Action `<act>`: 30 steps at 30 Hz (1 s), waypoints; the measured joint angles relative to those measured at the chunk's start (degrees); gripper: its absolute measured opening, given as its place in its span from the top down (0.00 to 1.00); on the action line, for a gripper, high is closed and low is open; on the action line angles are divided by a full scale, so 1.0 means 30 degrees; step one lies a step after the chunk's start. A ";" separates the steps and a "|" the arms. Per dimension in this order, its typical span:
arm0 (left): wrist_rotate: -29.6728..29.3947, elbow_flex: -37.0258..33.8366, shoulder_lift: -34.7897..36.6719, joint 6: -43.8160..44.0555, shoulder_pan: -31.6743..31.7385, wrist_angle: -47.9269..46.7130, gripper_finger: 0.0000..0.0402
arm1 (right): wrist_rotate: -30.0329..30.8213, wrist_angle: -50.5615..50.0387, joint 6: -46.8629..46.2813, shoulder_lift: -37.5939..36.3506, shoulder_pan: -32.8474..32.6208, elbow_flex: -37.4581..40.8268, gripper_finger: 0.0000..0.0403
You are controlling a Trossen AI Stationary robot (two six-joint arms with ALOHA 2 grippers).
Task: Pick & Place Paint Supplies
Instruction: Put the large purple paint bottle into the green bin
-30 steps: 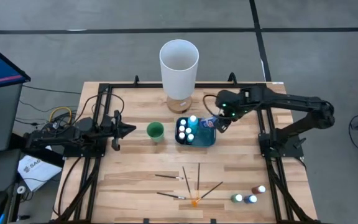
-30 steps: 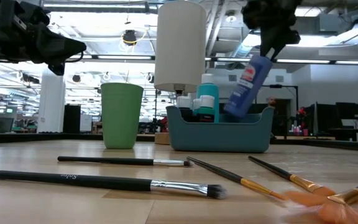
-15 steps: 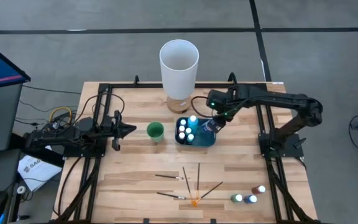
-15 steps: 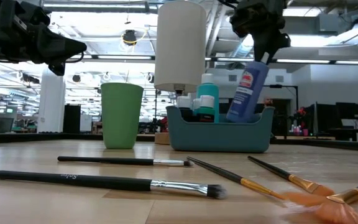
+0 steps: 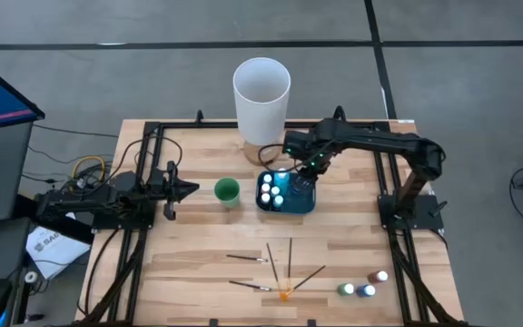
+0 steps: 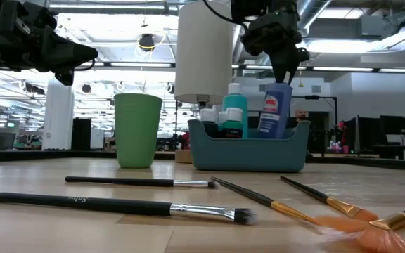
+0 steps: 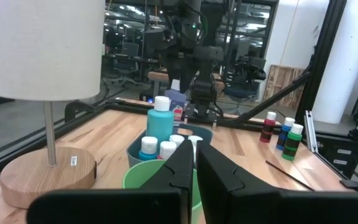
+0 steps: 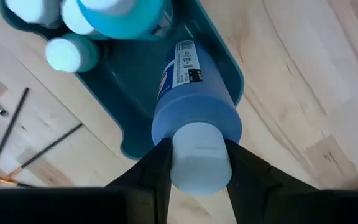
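Blue plastic bottle [image 8: 194, 118], pale round cap pinched by right pincer [image 8: 196, 163], inside teal bin [image 6: 248, 151]; left pincer [image 7: 196, 163] closed, empty.

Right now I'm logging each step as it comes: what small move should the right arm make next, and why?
Probably lower a little further, then open. The right gripper is shut on the cap of the blue paint bottle, which stands nearly upright inside the teal bin beside the other bottles. Whether its base touches the floor is hidden. The left gripper waits shut near the green cup.
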State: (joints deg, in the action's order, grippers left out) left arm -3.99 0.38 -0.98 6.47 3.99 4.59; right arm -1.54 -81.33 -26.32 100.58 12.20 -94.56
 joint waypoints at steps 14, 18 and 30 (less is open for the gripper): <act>0.0000 0.0000 -0.0070 -0.0011 0.0000 0.0004 0.98 | -0.0046 -0.0713 0.0478 0.1257 0.0170 -0.1028 0.71; 0.0000 0.0000 -0.0067 -0.0062 0.0000 0.0021 0.98 | -0.0051 -0.0726 0.0471 0.1260 0.0214 -0.1028 0.71; 0.0000 0.0000 -0.0068 -0.0062 0.0000 0.0026 0.98 | -0.0051 -0.0382 0.0456 0.1260 0.0214 -0.1014 0.70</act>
State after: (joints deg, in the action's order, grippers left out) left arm -3.99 0.38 -1.19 6.28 3.99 4.67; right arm -1.69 -82.47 -24.95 104.36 12.84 -97.61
